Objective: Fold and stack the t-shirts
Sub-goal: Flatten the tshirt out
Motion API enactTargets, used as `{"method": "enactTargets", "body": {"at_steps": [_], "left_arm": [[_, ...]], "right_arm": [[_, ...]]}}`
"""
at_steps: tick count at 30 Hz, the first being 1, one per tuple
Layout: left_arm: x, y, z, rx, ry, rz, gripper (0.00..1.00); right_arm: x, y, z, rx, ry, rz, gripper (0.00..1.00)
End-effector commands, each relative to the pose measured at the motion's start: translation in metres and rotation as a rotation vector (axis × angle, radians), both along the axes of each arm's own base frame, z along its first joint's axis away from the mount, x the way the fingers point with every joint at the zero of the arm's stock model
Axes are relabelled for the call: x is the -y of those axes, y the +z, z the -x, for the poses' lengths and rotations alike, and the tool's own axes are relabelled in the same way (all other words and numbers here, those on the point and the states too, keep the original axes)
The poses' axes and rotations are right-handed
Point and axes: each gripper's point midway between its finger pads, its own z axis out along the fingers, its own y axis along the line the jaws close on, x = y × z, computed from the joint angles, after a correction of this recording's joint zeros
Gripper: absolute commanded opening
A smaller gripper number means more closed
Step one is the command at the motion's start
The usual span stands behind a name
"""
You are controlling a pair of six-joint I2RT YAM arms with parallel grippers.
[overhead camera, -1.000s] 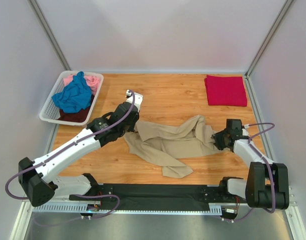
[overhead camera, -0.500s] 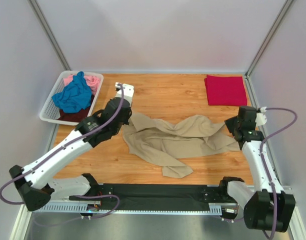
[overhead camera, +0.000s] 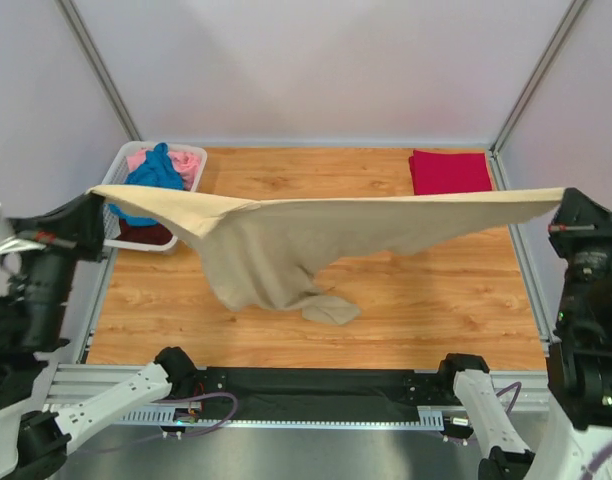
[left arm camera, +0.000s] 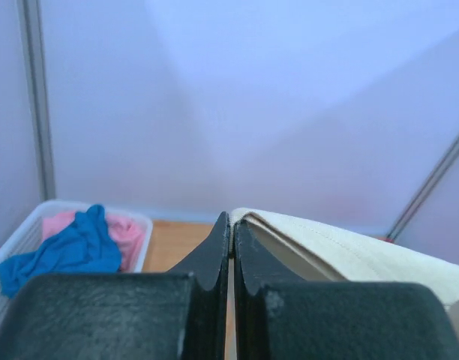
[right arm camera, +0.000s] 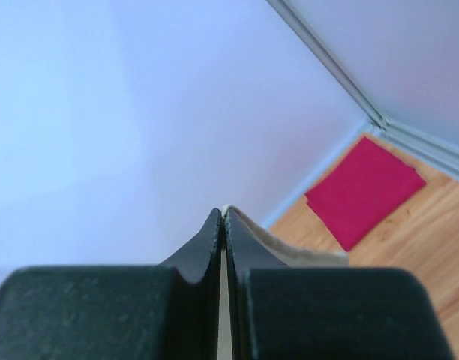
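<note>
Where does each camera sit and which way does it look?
Top view: high behind the arms, looking down at the wooden table; both arms show, left hand and right hand stretching the tan t-shirt.
Left wrist: on the left arm, looking over that hand toward the basket.
Right wrist: on the right arm, looking over that hand toward the folded red t-shirt.
Shared: top and left wrist see the basket; top and right wrist see the red t-shirt.

Soft matt tan cloth t-shirt (overhead camera: 286, 238), wood-grain table (overhead camera: 426, 300), white plastic lattice basket (left arm camera: 18, 238), matt black fingers (left arm camera: 213, 259)
</note>
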Motion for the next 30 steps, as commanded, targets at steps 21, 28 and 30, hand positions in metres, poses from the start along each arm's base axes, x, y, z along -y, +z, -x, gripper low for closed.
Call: {"method": "enactTargets", "body": {"at_steps": [21,28,30], "left_arm": [[0.043,0.006,-0.004,0.007,-0.173,-0.176,0.0],[0.076,-0.005,-0.095,-0.072,0.04,-0.402,0.0],[0.072,-0.001,-0.13,-0.125,0.086,-0.398,0.0]], "right_arm": [[-0.055,0.008,0.013,0.05,0.308,0.145,0.0],[-0.061,-0.007,-0.108,0.011,0.411,0.117,0.0],[-0.061,0.0,-0.142,0.007,0.428,0.119,0.0]]}}
